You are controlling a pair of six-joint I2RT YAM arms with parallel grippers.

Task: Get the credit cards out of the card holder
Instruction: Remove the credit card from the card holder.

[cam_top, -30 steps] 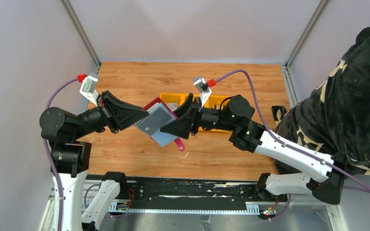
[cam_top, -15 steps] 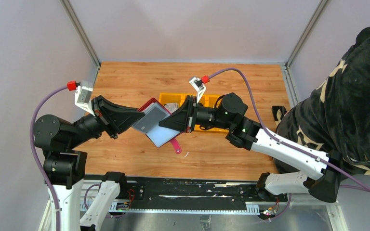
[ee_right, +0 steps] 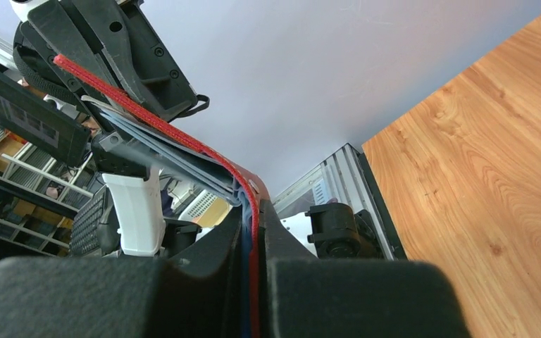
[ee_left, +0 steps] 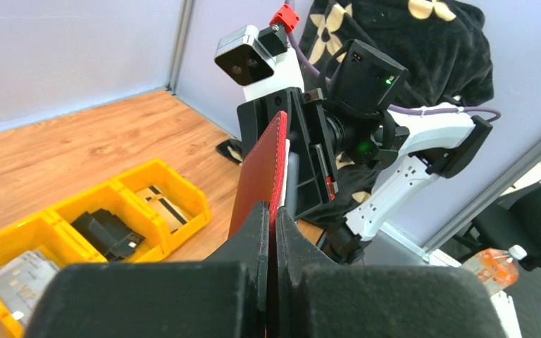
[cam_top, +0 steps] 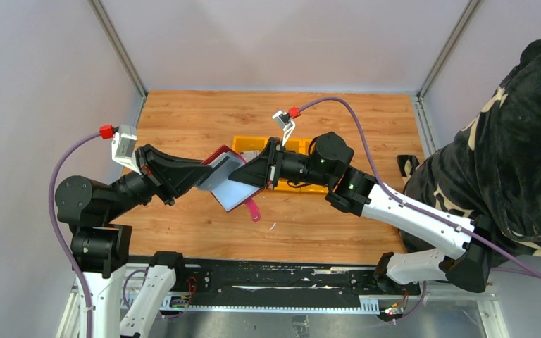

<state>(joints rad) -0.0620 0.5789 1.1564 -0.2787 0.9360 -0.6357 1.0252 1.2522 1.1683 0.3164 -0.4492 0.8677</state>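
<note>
The dark red card holder (cam_top: 227, 182) hangs open above the table between both arms, its pink-red tab (cam_top: 253, 209) dangling below. My left gripper (cam_top: 199, 176) is shut on its left half; the left wrist view shows the red edge (ee_left: 266, 165) pinched between the jaws of the left gripper (ee_left: 272, 211). My right gripper (cam_top: 255, 176) is shut on the right half, and in the right wrist view the red edge (ee_right: 183, 137) and grey-blue lining (ee_right: 156, 146) run into the right gripper (ee_right: 251, 211). A greyish credit card (cam_top: 217, 171) shows against the inside.
A yellow three-compartment bin (cam_top: 310, 149) stands on the wooden table behind the right gripper, its compartments (ee_left: 176, 193) holding flat dark and grey cards (ee_left: 106, 232). A dark flowered cloth (cam_top: 514, 155) covers the right side. Metal frame posts rise at the back corners.
My right gripper has closed on the holder's right half. Both grippers turned slightly, and the holder has tilted so less of its inside shows.
</note>
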